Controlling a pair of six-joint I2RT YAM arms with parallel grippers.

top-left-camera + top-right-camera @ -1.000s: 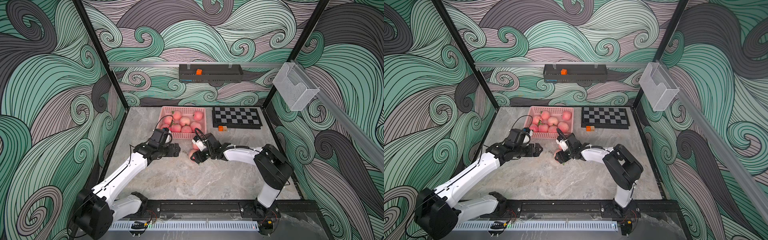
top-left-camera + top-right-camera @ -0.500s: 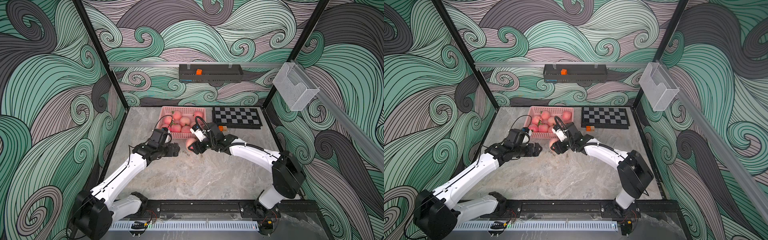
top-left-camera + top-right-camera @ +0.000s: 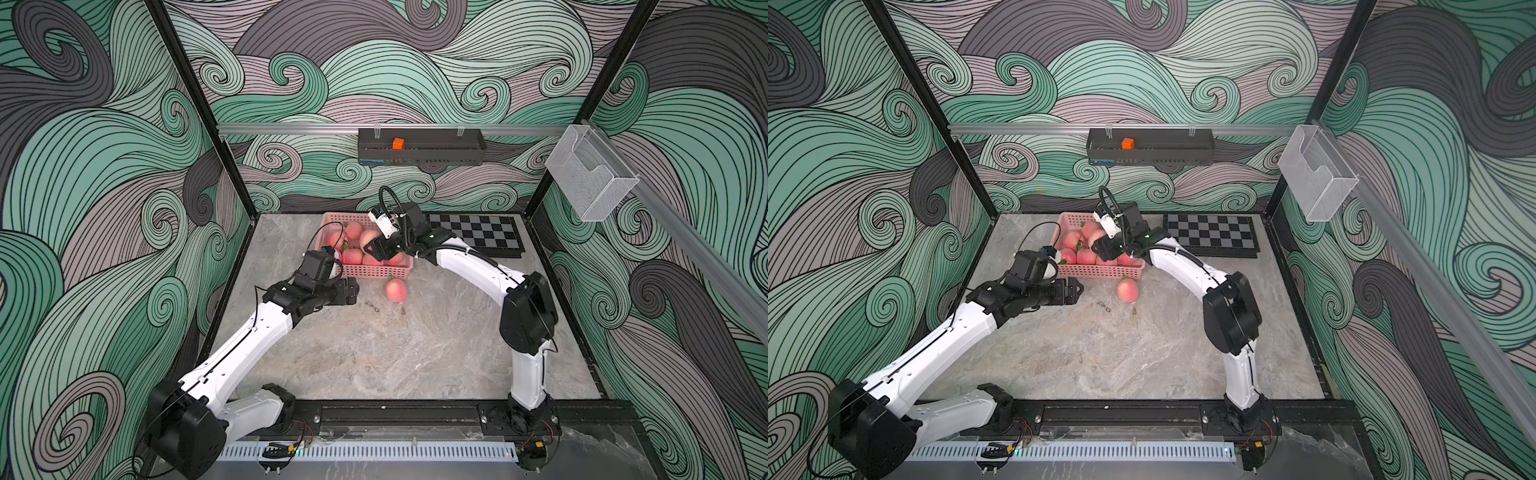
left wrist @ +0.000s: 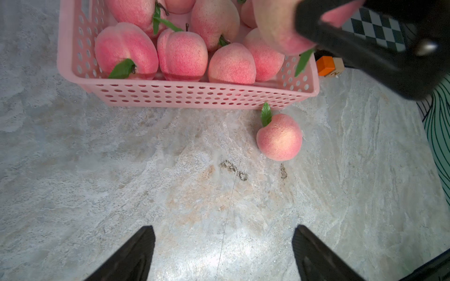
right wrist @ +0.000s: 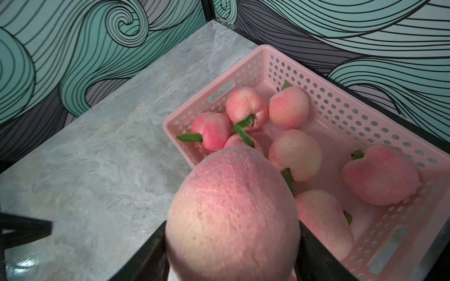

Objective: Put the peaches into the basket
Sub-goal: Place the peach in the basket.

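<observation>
**One gripped, one left out**

The held peach point(image 5: 231, 214) filled the right wrist view, cut off below and hiding most of the right gripper point(image 5: 232, 258). We saw only black fingers point(image 5: 151, 253) pressed to both its sides, over the basket's point(image 5: 341, 102) edge. The left gripper point(image 4: 222, 243) showed just two fingertips point(image 4: 141, 245), spread apart above the table point(image 4: 97, 182). The loose peach point(image 4: 279, 137) lay ahead of them, untouched, just beside the basket wall.

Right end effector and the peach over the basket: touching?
Touching. The right wrist view shows the peach clamped between both fingers of the right end effector, with no gap on either side, above the basket.
</observation>
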